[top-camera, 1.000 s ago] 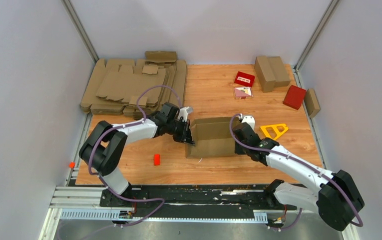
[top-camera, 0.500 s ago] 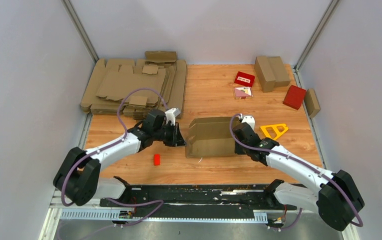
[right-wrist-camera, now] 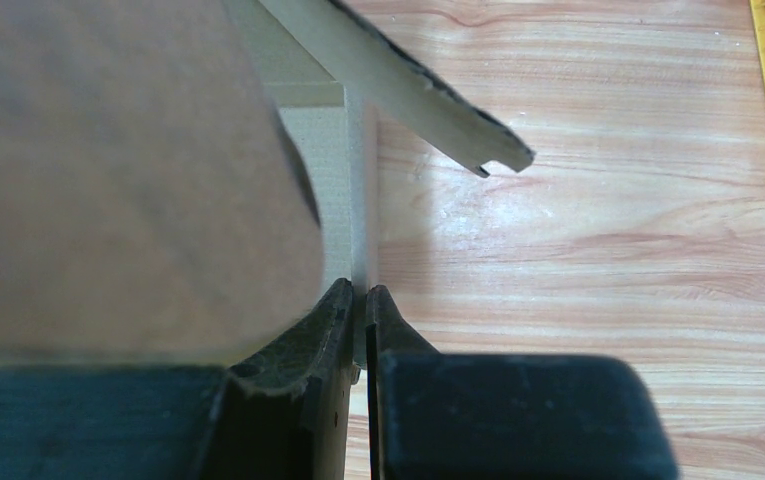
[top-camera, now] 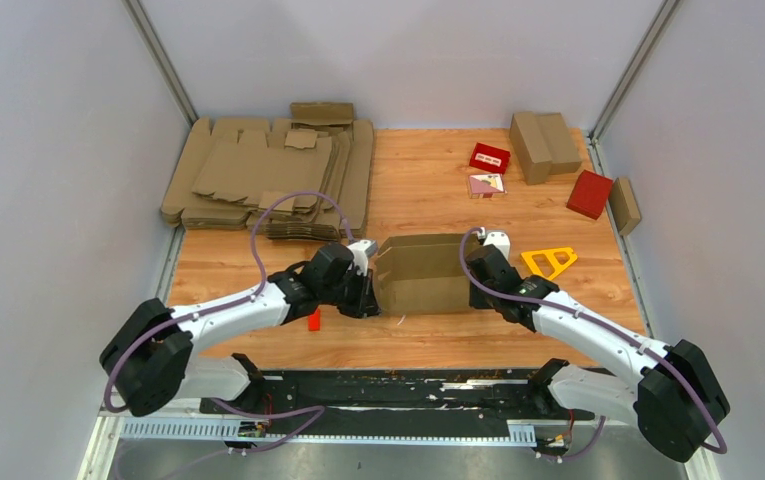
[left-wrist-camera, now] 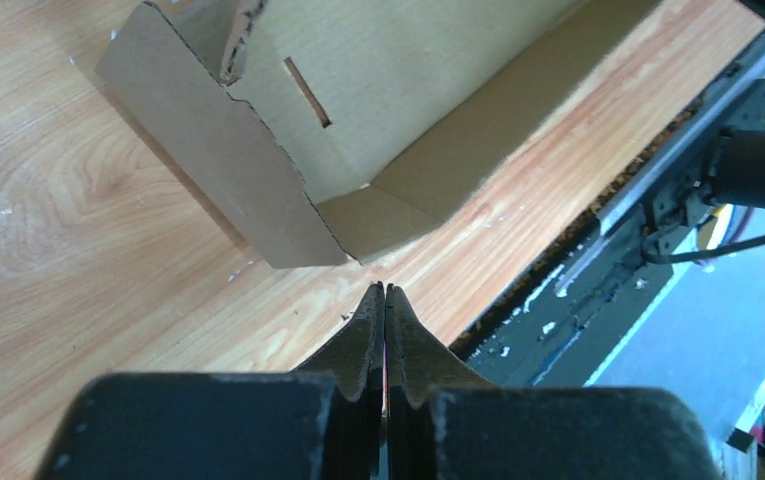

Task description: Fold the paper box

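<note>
Mid-fold: left claw free at the open end, right claw pinning the box.

My left claw (left-wrist-camera: 385, 292) is pinched shut on nothing. The paper box (top-camera: 423, 272) lies just ahead of its tips, open end and loose side flap facing me. Across the box, my right claw (right-wrist-camera: 361, 297) is clamped tight on a thin cardboard wall, with a tabbed flap jutting out beyond the fingers. I judge the body formed and the end flaps not yet closed. Next, my left tips should press that flap's face inward, gently, while the right holds firm.
</note>
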`<action>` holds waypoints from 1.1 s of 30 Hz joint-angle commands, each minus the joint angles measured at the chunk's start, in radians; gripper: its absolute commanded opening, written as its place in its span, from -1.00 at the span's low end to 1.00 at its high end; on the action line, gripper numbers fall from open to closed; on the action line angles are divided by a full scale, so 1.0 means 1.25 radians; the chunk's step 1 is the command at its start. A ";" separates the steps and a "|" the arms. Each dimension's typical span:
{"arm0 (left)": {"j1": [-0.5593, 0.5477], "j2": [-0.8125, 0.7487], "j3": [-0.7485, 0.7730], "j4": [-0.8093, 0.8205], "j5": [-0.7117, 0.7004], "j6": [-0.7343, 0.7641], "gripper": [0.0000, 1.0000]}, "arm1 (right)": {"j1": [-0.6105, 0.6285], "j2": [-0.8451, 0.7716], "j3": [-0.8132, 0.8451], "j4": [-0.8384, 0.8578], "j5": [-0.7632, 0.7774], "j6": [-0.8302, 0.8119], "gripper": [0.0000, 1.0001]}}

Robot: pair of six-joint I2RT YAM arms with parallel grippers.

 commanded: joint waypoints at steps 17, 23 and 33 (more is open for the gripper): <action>-0.043 0.118 0.019 0.227 -0.186 -0.070 -1.00 | 0.003 0.002 0.008 0.039 -0.015 0.012 -1.00; -0.044 0.106 -0.014 0.284 -0.152 -0.091 -1.00 | 0.003 -0.007 0.001 0.034 -0.010 0.014 -1.00; -0.043 -0.127 -0.082 0.117 -0.154 -0.087 -0.44 | 0.003 -0.016 -0.005 0.033 -0.010 0.019 -1.00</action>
